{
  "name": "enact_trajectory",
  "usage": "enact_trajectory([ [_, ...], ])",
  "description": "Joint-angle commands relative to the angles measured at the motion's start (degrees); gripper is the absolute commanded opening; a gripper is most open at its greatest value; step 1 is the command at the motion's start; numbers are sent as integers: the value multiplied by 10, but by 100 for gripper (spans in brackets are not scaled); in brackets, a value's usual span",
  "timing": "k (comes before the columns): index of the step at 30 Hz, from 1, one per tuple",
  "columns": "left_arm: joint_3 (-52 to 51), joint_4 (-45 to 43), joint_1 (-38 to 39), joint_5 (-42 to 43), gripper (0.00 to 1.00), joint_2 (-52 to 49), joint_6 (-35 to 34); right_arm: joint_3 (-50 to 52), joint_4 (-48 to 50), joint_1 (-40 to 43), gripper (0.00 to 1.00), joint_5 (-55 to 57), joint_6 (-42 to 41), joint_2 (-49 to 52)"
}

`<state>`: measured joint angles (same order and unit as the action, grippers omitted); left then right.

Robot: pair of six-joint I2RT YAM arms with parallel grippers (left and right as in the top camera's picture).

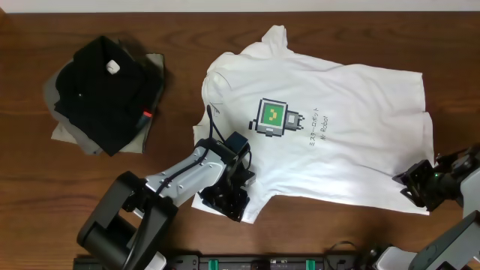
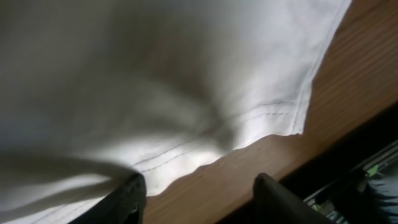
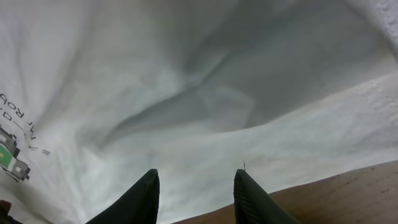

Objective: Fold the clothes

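The white cotton robot-print T-shirt (image 1: 352,105) lies flat on the brown wooden table (image 1: 45,187), long axis left to right. The left gripper (image 2: 198,186), fingers apart and empty, stands at the near sleeve hem; the right gripper (image 3: 196,180), also parted, at the near bottom corner.

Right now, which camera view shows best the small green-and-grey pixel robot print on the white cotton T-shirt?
The overhead view. It shows the whole green-and-grey pixel robot print on the chest of the white cotton T-shirt. The right wrist view catches only a piece at its left edge. The left wrist view shows none of it, only white cloth.
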<state>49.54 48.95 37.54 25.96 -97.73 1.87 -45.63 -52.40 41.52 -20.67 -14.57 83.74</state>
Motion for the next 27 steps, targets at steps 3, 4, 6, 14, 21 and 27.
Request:
enact_trajectory([
  [3,6,-19,2,-87,19,-4,-108,3,5,5,38,-8,9,1],
  [4,6,-19,2,-115,14,-4,-143,3,5,5,38,-8,9,1],
  [6,5,-19,2,-143,12,-5,-173,3,6,5,38,-8,9,1],
  [14,16,19,2,-158,30,14,-236,3,14,5,37,-19,9,1],
  [21,29,54,1,-299,56,122,-364,3,21,5,38,-20,9,1],
  [27,3,38,-44,-313,72,145,-379,3,25,5,39,-23,9,1],
])
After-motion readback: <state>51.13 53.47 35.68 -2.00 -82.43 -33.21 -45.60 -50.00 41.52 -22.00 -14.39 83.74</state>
